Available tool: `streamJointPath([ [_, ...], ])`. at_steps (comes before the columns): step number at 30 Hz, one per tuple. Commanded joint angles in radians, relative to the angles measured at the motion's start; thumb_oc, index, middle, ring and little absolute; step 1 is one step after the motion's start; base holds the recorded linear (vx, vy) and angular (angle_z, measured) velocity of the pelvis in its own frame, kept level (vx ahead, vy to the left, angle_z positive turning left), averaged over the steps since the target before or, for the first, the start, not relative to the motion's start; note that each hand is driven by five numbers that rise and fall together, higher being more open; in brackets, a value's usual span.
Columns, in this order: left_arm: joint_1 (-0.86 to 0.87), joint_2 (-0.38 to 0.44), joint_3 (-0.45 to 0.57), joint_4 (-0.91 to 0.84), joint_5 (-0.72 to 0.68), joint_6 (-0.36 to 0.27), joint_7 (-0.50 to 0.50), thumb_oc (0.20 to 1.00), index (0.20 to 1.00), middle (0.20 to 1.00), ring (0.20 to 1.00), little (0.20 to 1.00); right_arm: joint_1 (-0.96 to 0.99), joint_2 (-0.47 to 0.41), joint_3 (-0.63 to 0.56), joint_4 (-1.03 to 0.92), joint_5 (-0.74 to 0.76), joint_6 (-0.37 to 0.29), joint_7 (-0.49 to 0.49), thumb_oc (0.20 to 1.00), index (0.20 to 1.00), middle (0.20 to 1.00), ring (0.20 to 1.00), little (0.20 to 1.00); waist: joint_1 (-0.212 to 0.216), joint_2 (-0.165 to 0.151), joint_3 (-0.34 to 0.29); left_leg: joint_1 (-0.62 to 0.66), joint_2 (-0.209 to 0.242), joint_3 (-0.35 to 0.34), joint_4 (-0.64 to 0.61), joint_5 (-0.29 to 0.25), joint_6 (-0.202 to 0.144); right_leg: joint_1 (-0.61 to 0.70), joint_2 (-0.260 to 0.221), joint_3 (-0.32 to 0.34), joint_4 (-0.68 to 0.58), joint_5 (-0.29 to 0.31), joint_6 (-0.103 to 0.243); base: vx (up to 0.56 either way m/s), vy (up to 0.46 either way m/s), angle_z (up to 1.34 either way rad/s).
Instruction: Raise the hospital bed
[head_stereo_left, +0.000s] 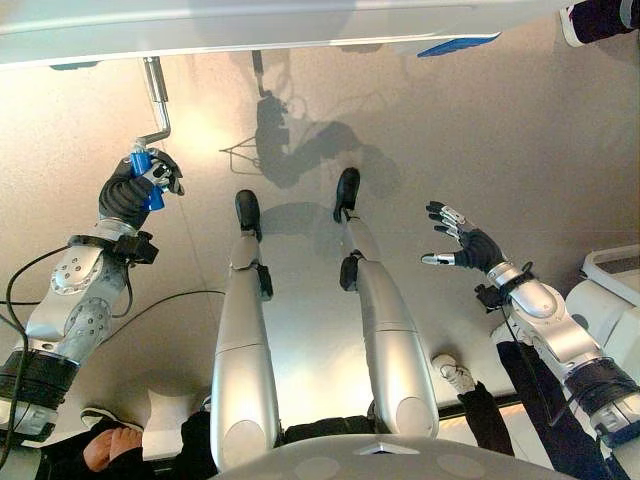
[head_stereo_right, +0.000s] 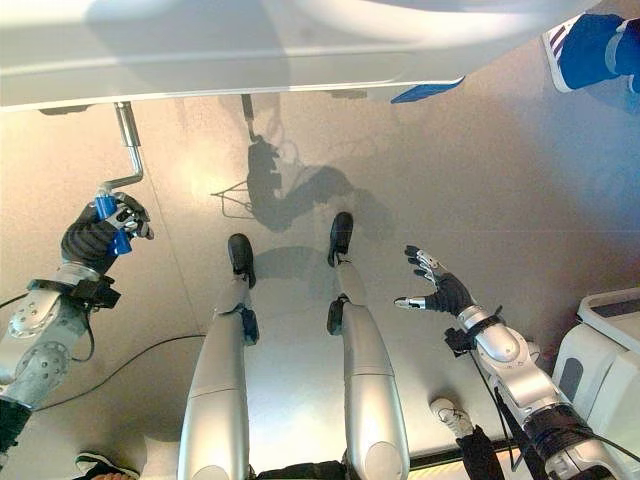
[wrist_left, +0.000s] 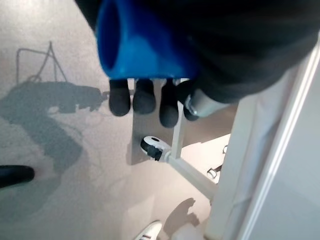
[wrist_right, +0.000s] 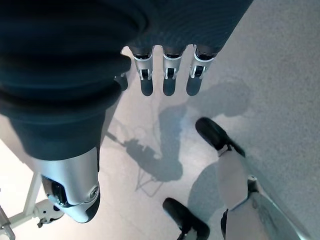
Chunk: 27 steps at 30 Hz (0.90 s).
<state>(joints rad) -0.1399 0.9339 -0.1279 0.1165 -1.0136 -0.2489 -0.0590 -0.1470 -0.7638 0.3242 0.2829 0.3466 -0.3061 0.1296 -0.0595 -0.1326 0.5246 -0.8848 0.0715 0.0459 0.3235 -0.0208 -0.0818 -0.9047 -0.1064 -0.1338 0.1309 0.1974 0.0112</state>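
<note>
1. At the far left we see our left robot hand (head_stereo_left: 140, 185) with its fingers curled round the blue grip (head_stereo_left: 141, 172) of the bed's crank; the left wrist view shows the same blue grip (wrist_left: 142, 42) wrapped by dark fingertips (wrist_left: 145, 97).
2. The crank (head_stereo_left: 155, 100) is a bent metal rod that runs up from the grip to the underside of the hospital bed (head_stereo_left: 250, 30), whose pale frame edge spans the top of both eye views.
3. We judge the step in hand to be turning the crank to lift the bed; we cannot tell from here how far the bed has risen.
4. In the left wrist view a caster wheel (wrist_left: 151, 146) of the bed stands on the floor (head_stereo_left: 420, 130) just past the fingers.
5. To the right our right robot hand (head_stereo_left: 462, 242) hangs over the floor with fingers spread and holding nothing, well apart from the crank.
6. A person's blue-and-white shoe (head_stereo_right: 590, 45) shows at the upper right, near the bed, and a white unit (head_stereo_right: 600, 350) stands at the right edge.
7. What could go wrong: the grip could slip out of the curled fingers if the wrist does not follow the crank's circle, or the rod could bind and strain the arm.
8. Turning the wrong way would lower the bed
</note>
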Motion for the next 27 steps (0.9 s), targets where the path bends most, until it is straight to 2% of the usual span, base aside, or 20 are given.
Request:
streamJointPath([
  [1, 0.095, -0.023, 0.009, 0.014, 0.065, -0.069, -0.02, 0.2, 0.2, 0.2, 0.2, 0.2, 0.048, -0.015, 0.006, -0.022, 0.021, -0.026, 0.008, 1.0, 1.0, 1.0, 1.0, 1.0, -0.001, -0.001, -0.029, -0.025, -0.036, 0.001, -0.043, 0.038, 0.051, 0.03, 0.001, -0.025, 0.046, -0.061, 0.125, 0.0, 0.037, 0.04],
  [11, -0.105, -0.078, -0.022, 0.226, 0.091, -0.063, 0.046, 0.2, 0.2, 0.2, 0.2, 0.2, -0.008, 0.008, 0.035, -0.015, 0.029, -0.012, -0.002, 1.0, 1.0, 1.0, 1.0, 1.0, -0.024, -0.051, -0.028, -0.048, -0.031, 0.004, -0.011, 0.014, 0.056, 0.035, 0.009, -0.014, 0.026, -0.051, 0.129, 0.01, 0.052, 0.03],
  [27, -0.367, -0.143, -0.097, 0.504, 0.111, -0.015, 0.112, 0.2, 0.2, 0.2, 0.2, 0.2, -0.07, 0.021, 0.068, -0.019, 0.054, 0.01, -0.008, 1.0, 1.0, 1.0, 1.0, 1.0, -0.061, -0.085, -0.011, -0.08, -0.021, 0.006, 0.027, -0.013, 0.062, 0.014, 0.016, 0.001, 0.024, -0.049, 0.131, 0.01, 0.03, -0.02],
])
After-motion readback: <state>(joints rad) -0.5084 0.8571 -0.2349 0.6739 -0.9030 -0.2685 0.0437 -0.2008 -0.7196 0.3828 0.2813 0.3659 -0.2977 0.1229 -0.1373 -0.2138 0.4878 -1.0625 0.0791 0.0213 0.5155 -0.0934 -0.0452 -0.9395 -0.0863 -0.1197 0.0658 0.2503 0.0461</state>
